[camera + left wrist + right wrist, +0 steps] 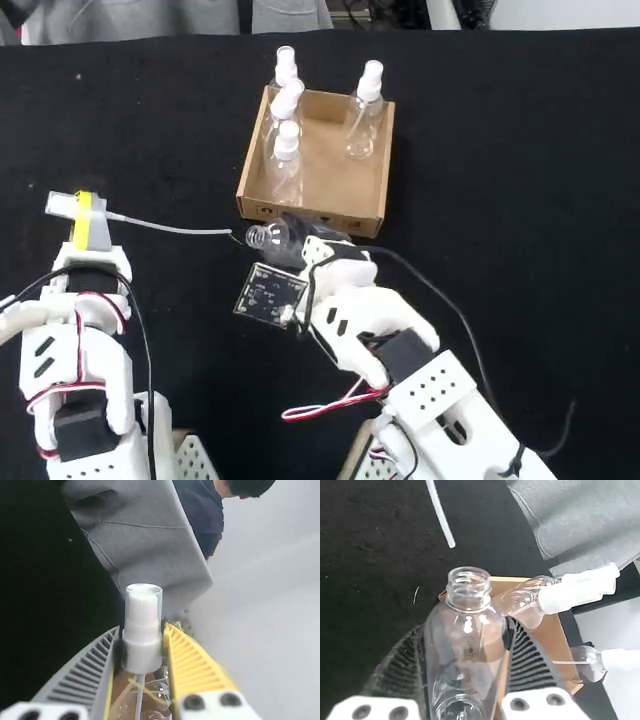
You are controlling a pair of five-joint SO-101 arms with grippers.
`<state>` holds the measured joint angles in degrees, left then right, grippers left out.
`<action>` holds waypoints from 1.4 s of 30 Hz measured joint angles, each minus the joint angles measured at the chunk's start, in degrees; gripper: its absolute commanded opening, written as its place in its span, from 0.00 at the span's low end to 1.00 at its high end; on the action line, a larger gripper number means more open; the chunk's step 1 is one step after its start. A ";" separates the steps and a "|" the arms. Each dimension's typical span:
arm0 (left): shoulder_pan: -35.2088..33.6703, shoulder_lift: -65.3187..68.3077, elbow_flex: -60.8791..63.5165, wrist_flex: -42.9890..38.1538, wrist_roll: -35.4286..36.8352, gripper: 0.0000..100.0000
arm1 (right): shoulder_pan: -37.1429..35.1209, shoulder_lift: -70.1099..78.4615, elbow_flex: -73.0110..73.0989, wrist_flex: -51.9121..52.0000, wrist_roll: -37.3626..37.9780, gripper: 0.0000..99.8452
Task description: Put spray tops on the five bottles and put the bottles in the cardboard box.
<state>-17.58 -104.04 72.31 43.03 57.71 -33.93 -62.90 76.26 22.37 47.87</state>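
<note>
The left gripper pinches a white plastic spray top by its collar between one grey finger and one yellow; its thin translucent dip tube runs out sideways from the jaws toward the other arm. The right gripper is pressed around the body of a clear round-shouldered plastic bottle, whose open neck points out past the fingertips at the tube's end.

The step in hand looks to be the capping of the fifth and last bottle. The tube's tip sits just short of the mouth and a little off its line; the next move therefore calls for bringing tip and mouth into line, threading the tube in, then seating the top on the neck; only after that can the bottle go into the box.

Just beyond the held bottle stands the shallow brown cardboard box, with four capped clear bottles gathered in it. The one farthest from the gripper may be leaning on the far wall rather than standing inside; the view does not settle it.

The held bottle's base is buried between the black fingers; from above, a small dark square circuit board on the wrist sits beside its body; the tube is cut off at the edge of the left wrist view.
</note>
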 measured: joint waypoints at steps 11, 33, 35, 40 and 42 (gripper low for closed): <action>7.12 -0.62 -1.76 0.18 -4.40 0.03 | 0.00 0.09 0.09 0.00 0.62 0.02; 10.64 -0.62 -2.81 2.73 -5.54 0.03 | -5.01 0.09 0.79 0.00 0.62 0.02; 11.08 -0.09 -1.85 2.46 -5.54 0.03 | -4.92 0.00 0.79 0.00 0.62 0.02; 10.90 -0.62 -1.58 2.46 -5.71 0.03 | -5.01 0.00 0.79 0.00 0.62 0.02; 11.16 -0.53 -1.49 2.46 -5.89 0.03 | -5.01 0.00 0.79 0.00 0.62 0.02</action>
<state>-6.42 -104.57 70.81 45.49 51.82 -38.95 -62.90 77.05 22.37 48.48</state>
